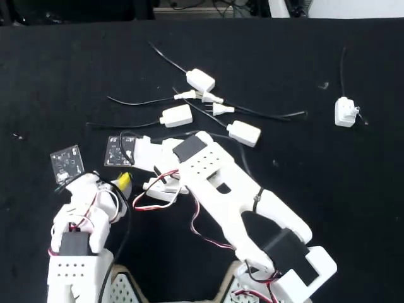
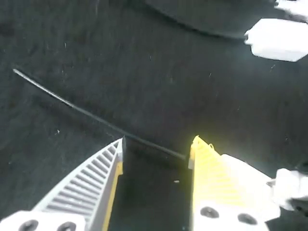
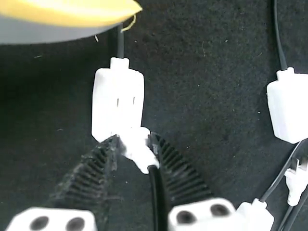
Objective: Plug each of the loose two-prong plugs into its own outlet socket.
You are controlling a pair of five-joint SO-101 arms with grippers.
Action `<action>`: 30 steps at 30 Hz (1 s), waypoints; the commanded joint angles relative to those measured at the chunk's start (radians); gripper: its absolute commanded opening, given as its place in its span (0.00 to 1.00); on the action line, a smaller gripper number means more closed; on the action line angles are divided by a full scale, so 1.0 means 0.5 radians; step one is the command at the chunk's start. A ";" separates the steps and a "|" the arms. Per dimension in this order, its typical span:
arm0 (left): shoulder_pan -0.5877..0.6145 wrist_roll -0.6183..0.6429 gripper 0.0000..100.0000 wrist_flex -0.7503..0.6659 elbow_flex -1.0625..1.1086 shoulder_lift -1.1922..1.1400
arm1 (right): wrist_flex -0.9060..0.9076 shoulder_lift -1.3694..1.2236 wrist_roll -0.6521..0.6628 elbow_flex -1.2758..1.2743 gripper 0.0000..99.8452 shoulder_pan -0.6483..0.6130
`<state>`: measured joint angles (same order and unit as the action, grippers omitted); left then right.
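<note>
My right gripper [image 3: 132, 142] is shut on a white two-prong plug [image 3: 139, 155] whose black cord runs back between the fingers. The plug's front is pressed against the end of a white outlet socket [image 3: 118, 101] with two slots on top; the prongs are hidden. The socket's black cable [image 3: 119, 43] leads toward the yellow finger [image 3: 67, 14] of my left gripper. That left gripper [image 2: 156, 144] stands open low over the cloth, with a thin black cable [image 2: 86, 113] crossing at its fingertips. In the high view it sits at the front left [image 1: 120, 183], beside the right arm [image 1: 208, 170].
Further white sockets [image 1: 201, 80] [image 1: 177, 115] [image 1: 243, 133] and loose plugs [image 1: 189, 95] [image 1: 221, 108] lie tangled with black cords at the table's middle back. One socket [image 1: 344, 112] lies alone at the far right. Two small dark square boards [image 1: 66, 161] [image 1: 118, 151] are mounted on the grippers, one on each arm.
</note>
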<state>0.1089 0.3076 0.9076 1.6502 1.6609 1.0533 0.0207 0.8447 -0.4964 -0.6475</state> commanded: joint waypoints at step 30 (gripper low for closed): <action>-0.008 0.169 0.23 -0.270 -0.753 -1.906 | 0.138 -0.008 -0.110 0.051 0.01 -0.003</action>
<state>0.0997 0.4104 0.6805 1.3541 0.7741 1.0963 0.0284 0.8186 -0.4641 -0.6475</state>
